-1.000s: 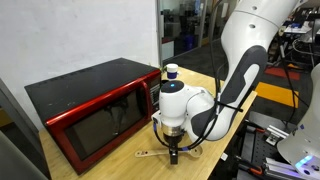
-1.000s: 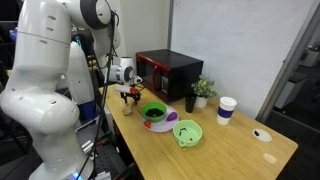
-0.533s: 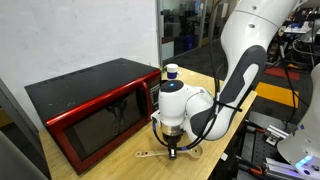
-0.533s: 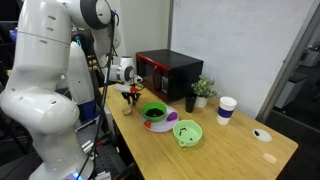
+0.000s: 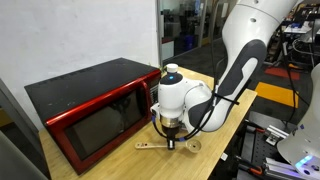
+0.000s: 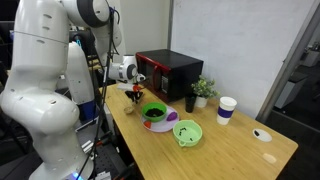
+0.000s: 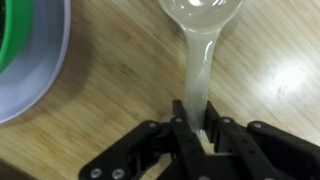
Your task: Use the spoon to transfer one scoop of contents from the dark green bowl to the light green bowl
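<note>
Wrist view, from its left edge: we see the green rim of the dark green bowl [image 7: 8, 40], ringed by a pale grey dish [image 7: 45, 60] that it seems to sit in. To the right is bare wooden table [image 7: 110, 90]. Further right the spoon [image 7: 200, 60] runs straight up the picture, its round head at the top edge and its slim handle coming down into the gripper [image 7: 198, 128]. The gripper's black fingers [image 7: 180, 128] are pressed onto the handle from either side.

In an exterior view we find the red microwave [image 5: 85, 110] on the left. Just to its right the gripper [image 5: 171, 141] points down with the spoon [image 5: 152, 147] held level across its tips, close over the tabletop. We cannot tell whether the spoon touches the wood.

In an exterior view from farther off, the gripper [image 6: 134, 95] is at the table's left end, near the microwave [image 6: 165, 72]. Right of it stands the dark green bowl [image 6: 145, 112] with the dark contents [image 6: 154, 114] inside. Further right, nearer the front edge, is the light green bowl [image 6: 187, 132]. Both bowls stand apart from the gripper.
</note>
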